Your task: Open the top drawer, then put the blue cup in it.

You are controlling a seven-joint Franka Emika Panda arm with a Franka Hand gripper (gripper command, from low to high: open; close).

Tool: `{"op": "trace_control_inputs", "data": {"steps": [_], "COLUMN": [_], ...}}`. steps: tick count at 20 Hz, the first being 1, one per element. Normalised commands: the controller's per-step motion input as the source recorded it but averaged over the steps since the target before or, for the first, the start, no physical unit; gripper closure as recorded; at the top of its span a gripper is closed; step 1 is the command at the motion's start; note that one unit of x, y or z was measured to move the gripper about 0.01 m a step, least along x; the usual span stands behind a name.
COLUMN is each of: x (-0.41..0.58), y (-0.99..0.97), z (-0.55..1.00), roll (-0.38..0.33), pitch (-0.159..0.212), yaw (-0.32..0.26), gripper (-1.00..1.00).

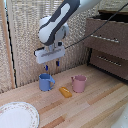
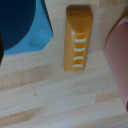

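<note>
Blue cup (image 1: 46, 82) on table, just below open gripper (image 1: 52, 65)

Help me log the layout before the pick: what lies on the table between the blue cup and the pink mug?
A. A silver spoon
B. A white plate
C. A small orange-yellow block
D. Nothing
C: in the exterior view a small orange-yellow block lies on the wooden table between the blue cup and the pink mug; the wrist view shows it too.
</note>
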Motion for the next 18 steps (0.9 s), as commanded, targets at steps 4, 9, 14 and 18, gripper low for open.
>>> {"op": "trace_control_inputs", "data": {"steps": [4,9,14,18], "x": [0.155,0.086,0.056,0.009], "y": [0.0,0.0,0.0,0.01], "z": [-0.43,-0.4,-0.32,-0.19], "roll": [0.003,0.0,0.0,0.004], "pitch": [-0.042,-0.042,-0.003,-0.003], "yaw": [0.0,0.0,0.001,0.022], "gripper": [-1.0,-1.0,-1.0,1.0]}}
